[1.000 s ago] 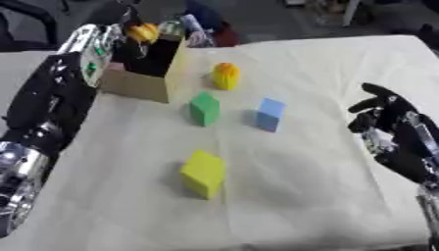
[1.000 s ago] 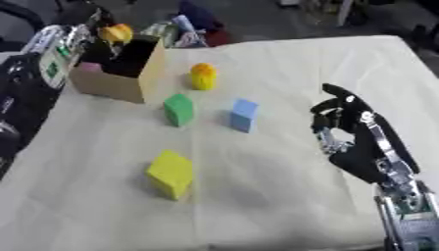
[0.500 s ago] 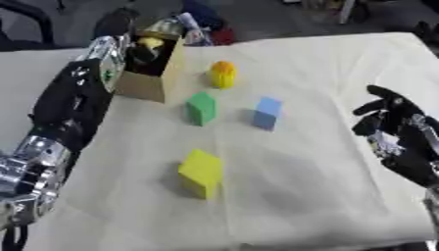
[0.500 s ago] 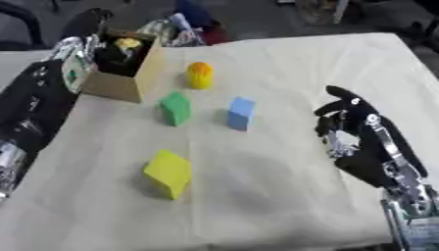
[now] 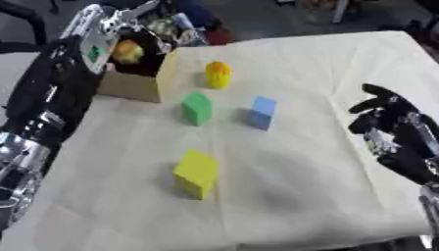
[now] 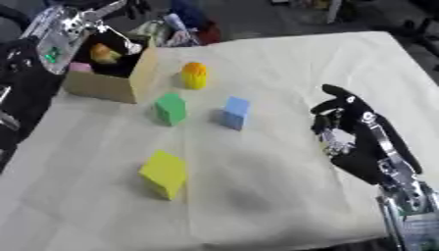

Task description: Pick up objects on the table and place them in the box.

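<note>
Orange object (image 6: 101, 53) now inside box (image 5: 137, 86), upper left; our left hand (image 6: 82, 19) above it, released, fingers open. Right hand (image 6: 347, 130) idle, open, right edge. Four blocks remain on counter (image 5: 300, 196).

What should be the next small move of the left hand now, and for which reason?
Probably lift the left hand up and away from the box. A yellow-orange object already lies inside, and the hand's fingers look straight above it. The yellow cylinder, near the box, would be a sensible next target; green, blue and yellow blocks also remain on the table.
</note>
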